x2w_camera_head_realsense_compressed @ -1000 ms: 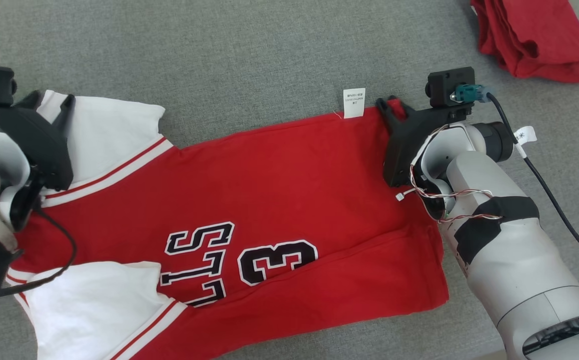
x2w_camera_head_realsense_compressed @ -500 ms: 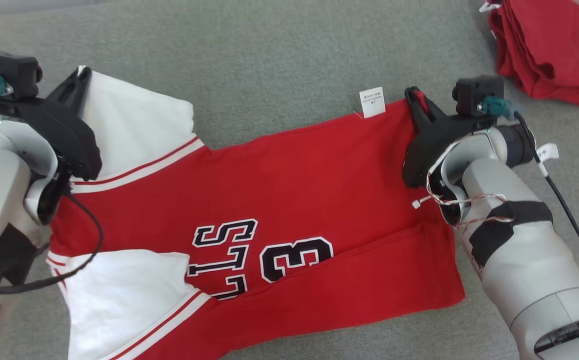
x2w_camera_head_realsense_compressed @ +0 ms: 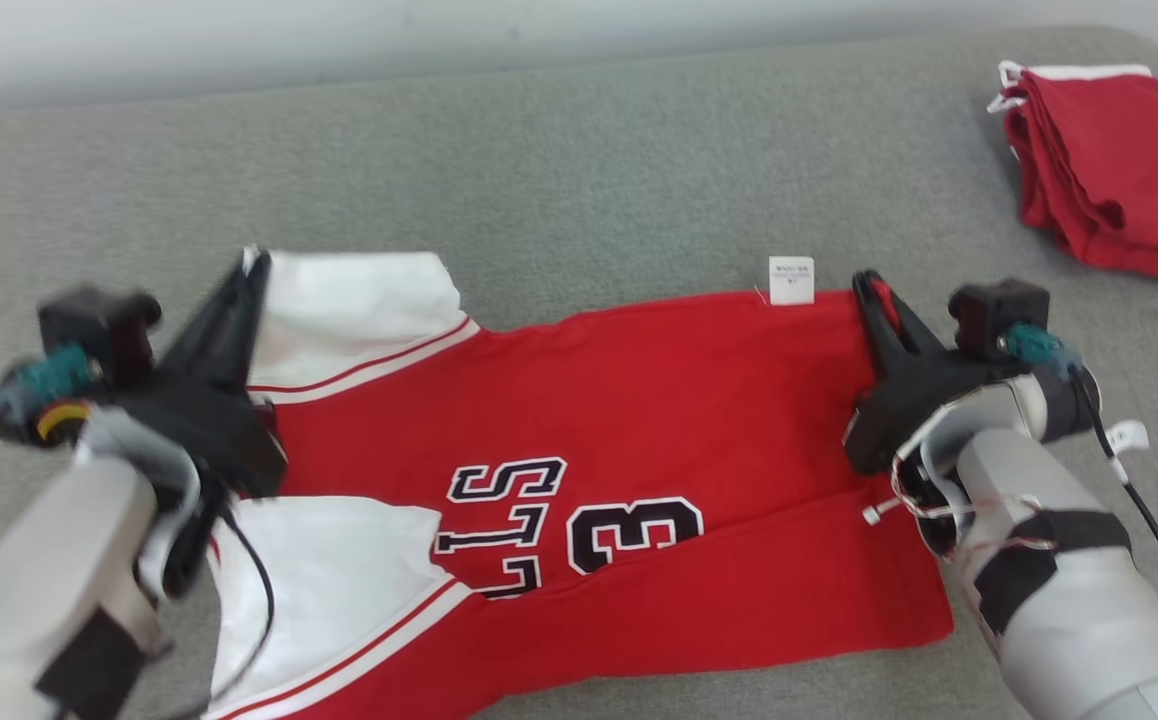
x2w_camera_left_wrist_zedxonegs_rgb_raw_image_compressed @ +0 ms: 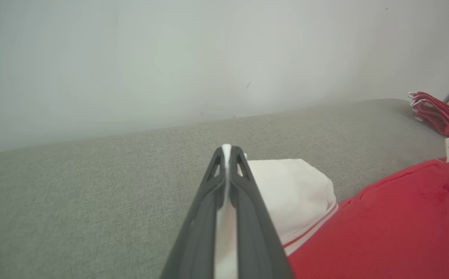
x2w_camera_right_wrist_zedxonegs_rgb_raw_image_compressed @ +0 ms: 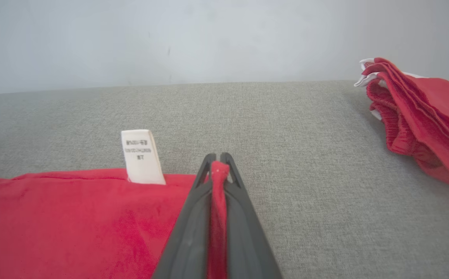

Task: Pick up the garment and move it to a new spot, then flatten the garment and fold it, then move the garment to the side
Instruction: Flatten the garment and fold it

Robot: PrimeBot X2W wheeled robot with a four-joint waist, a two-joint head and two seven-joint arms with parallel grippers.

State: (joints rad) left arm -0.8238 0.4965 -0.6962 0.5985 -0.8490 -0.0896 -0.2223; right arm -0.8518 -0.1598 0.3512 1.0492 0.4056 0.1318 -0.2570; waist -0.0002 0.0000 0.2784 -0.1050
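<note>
Garment (x2w_camera_head_realsense_compressed: 659, 400) — head view shows its lettering (x2w_camera_head_realsense_compressed: 579, 520), wrist views its pinched edges.

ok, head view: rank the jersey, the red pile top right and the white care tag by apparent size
1. jersey, largest by far
2. red pile, farther from the camera and cropped at the frame edge
3. care tag, smallest

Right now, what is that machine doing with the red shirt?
A two-armed robot is working on a red jersey with white sleeves, spread on a grey cushioned surface. Its left gripper is shut on the far white sleeve, its right gripper on the jersey's far hem corner. More red clothing lies folded at the far right.
</note>
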